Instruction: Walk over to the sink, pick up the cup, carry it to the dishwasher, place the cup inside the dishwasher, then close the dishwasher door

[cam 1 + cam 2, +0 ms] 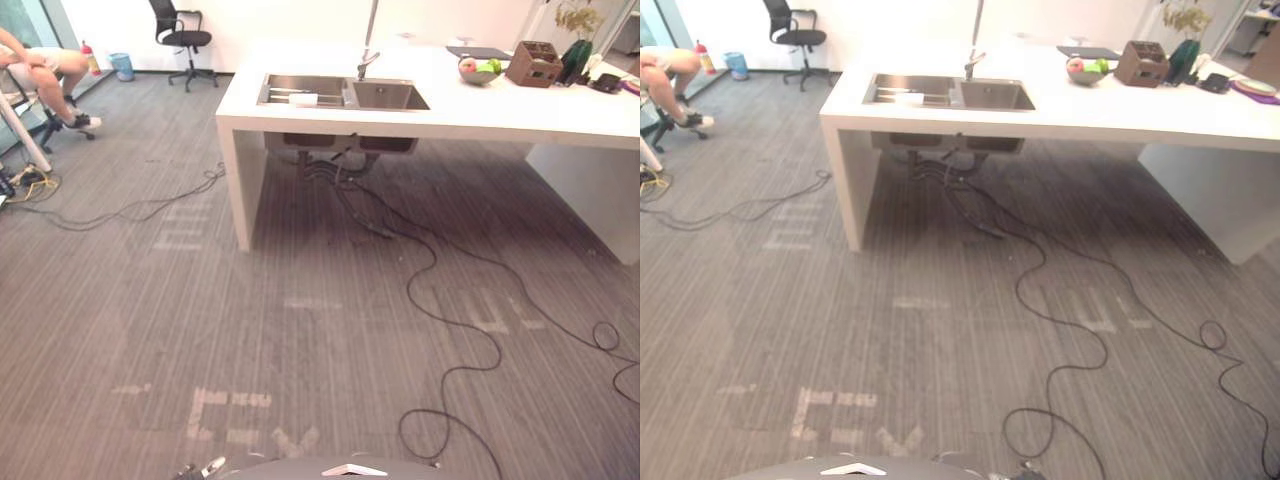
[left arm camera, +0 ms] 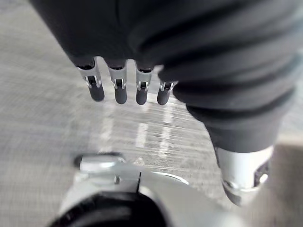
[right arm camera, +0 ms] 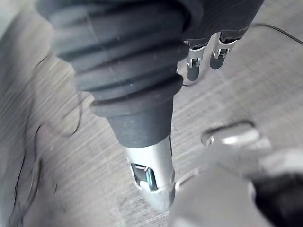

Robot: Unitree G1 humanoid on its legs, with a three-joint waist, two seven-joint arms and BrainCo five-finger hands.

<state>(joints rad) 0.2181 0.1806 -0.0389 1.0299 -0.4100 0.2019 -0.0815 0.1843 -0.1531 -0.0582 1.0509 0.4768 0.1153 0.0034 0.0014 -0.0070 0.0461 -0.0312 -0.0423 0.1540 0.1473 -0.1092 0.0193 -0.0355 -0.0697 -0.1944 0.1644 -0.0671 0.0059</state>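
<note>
A white counter (image 1: 420,115) stands across the room, and a steel double sink (image 1: 340,94) is set into its top. In the sink's left basin lies a small white thing (image 1: 303,99) that may be the cup; it is too far off to be sure. A tall faucet (image 1: 368,60) rises behind the basins. My left hand (image 2: 118,87) hangs over the grey carpet, fingers straight and relaxed, with nothing in it. My right hand (image 3: 194,66) also hangs over the carpet, open and not holding anything. Both hands are far from the sink.
Black cables (image 1: 440,290) trail over the carpet from under the sink toward me. A person (image 1: 40,65) sits at the far left, near an office chair (image 1: 183,38) and a blue bin (image 1: 122,66). A fruit bowl (image 1: 478,70) and brown box (image 1: 533,63) stand on the counter.
</note>
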